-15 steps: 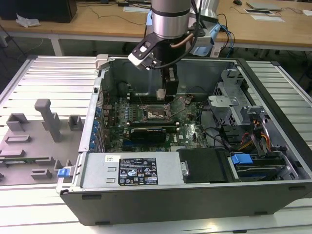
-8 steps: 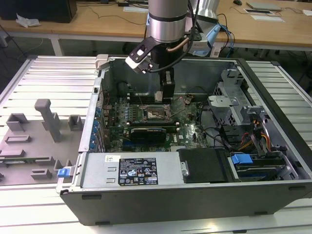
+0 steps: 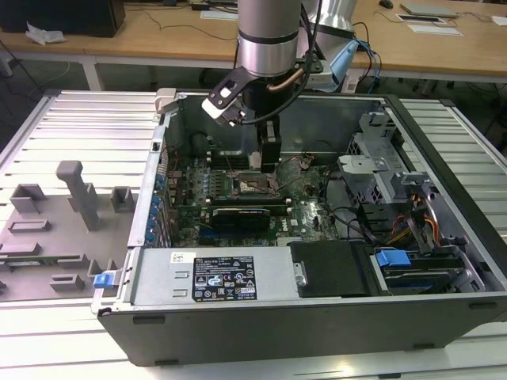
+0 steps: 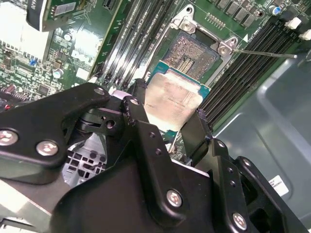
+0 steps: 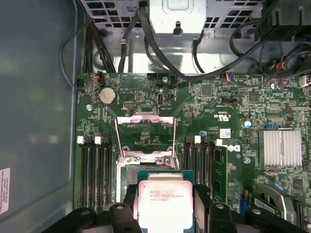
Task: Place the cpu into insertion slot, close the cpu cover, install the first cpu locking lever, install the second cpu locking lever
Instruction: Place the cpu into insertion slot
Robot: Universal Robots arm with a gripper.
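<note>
Presently held: cpu (image 5: 164, 204), pinched at opposite edges by end effector (image 5: 165, 209).
Handling: likely light, rigid, fragile underside; grip edges only.
Insertion slot (image 4: 190, 54): uncovered, close below.

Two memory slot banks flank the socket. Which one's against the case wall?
The bank with the coin cell beyond its end; the blue-grey case wall runs right beside it. The other bank faces the finned heatsink.

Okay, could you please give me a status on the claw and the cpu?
Claw shut on the cpu. Cpu near the insertion slot, not seated. Nothing blocking the slot.
</note>
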